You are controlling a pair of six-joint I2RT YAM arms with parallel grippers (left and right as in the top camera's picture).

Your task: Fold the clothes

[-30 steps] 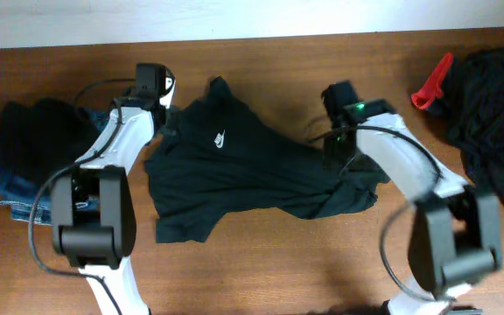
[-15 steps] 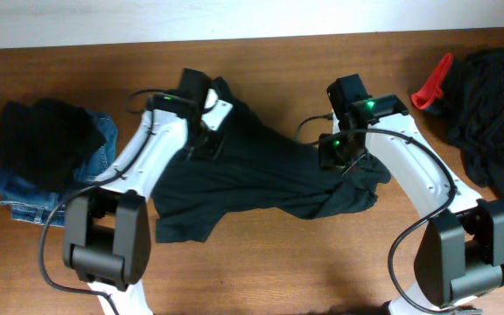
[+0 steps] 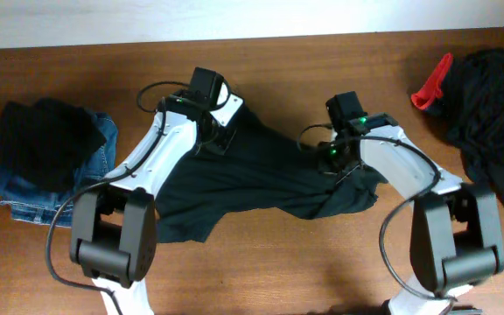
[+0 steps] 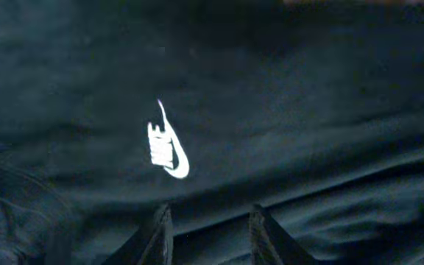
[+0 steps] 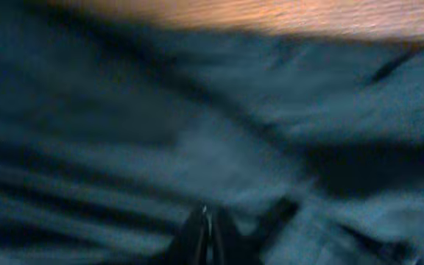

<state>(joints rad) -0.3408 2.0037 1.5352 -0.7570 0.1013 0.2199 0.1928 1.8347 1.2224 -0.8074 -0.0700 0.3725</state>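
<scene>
left hand [image 4: 210,237] farther onto t-shirt [image 3: 261,171]

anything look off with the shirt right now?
The T-shirt lies diagonally, not flat: its right end is bunched into a crumpled wad beside the right hand, and the cloth is creased along its length. Nothing looks torn or spilled.

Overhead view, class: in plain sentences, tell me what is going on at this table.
Two robot arms are working on a dark T-shirt spread on the wooden table. The left gripper hangs open over the chest, near the white logo. The right gripper is down at the shirt's crumpled end; its blurred wrist view does not show its state. No fold is made yet. Other clothes lie in a left pile and a right pile.
</scene>
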